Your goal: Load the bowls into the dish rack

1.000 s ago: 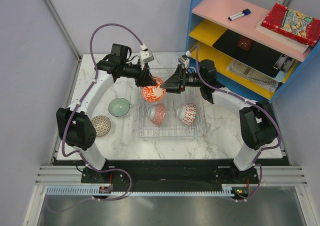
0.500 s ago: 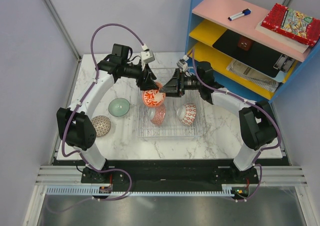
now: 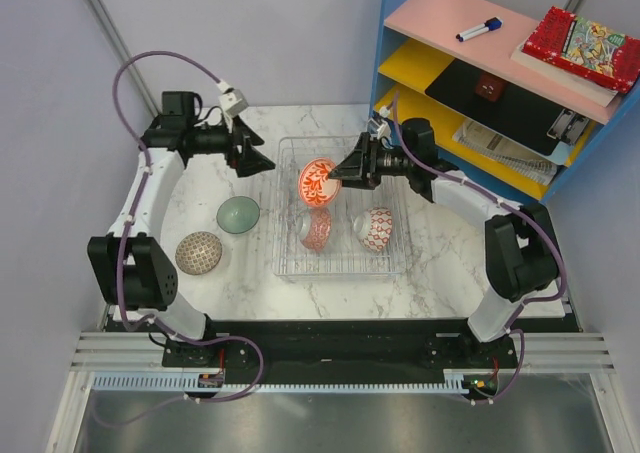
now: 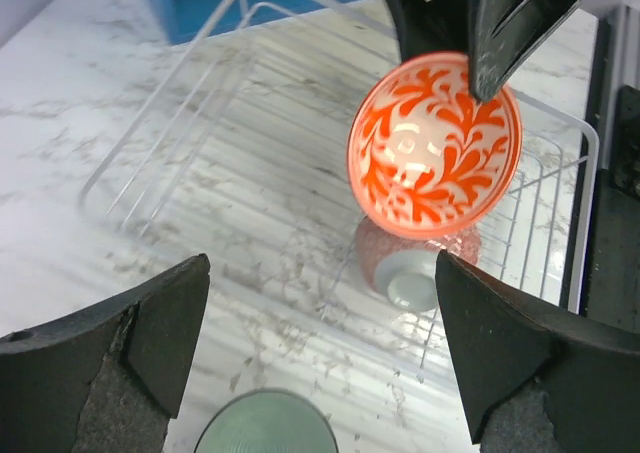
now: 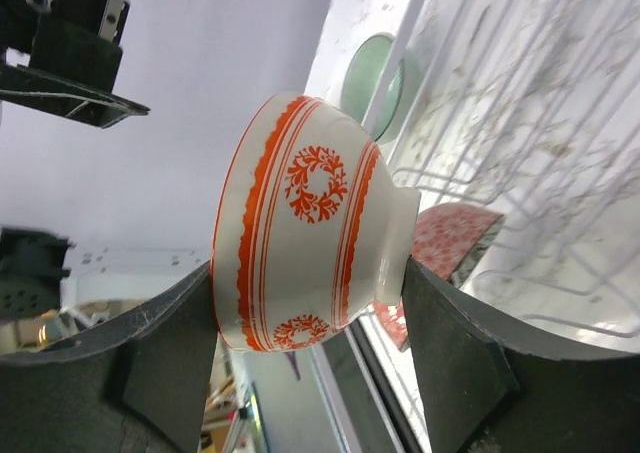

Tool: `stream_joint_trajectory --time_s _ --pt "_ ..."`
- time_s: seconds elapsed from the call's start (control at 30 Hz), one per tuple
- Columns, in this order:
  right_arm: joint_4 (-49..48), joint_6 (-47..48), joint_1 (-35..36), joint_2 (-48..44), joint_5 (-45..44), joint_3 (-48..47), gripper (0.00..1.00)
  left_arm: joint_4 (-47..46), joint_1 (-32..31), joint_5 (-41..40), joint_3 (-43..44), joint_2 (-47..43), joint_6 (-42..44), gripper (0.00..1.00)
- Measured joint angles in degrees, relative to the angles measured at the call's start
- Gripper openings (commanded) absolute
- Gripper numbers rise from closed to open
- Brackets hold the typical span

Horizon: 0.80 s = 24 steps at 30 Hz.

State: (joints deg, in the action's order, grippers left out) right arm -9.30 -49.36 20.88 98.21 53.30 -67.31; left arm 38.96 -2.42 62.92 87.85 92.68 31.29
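Left fingers [image 4: 150, 343] stand wide apart, empty, above the worktop [image 3: 440, 263]; over the dish rack [image 3: 340, 272], right fingers [image 5: 455, 373] clamp the orange bowl [image 3: 318, 183], tilted on edge. Hazard: released so, it may strike the two racked bowls [image 3: 315, 228] nearby or topple.

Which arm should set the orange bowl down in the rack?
Right. The right gripper, jaws clamped on the orange bowl, hangs over the dish rack. The left gripper, jaws open and empty, sits off the rack's left side.
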Motion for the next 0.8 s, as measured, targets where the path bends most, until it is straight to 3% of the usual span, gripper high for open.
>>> stream_joint_trajectory --time_s 0.17,0.43,0.8 --pt "9.7 6.4 -1.6 0.1 -5.8 -5.6 0.00 -1.6 9.2 2.0 -8.1 -6.1 -0.4 1.00" --pt "21.9 19.3 -1.7 1.3 -17.5 -14.6 0.00 -1.8 15.2 2.1 -21.0 -14.7 -0.3 1.00" --pt "31.4 32.3 -1.4 5.0 -36.1 -18.8 0.00 -4.4 25.4 0.7 -29.1 -18.6 -0.8 1.00"
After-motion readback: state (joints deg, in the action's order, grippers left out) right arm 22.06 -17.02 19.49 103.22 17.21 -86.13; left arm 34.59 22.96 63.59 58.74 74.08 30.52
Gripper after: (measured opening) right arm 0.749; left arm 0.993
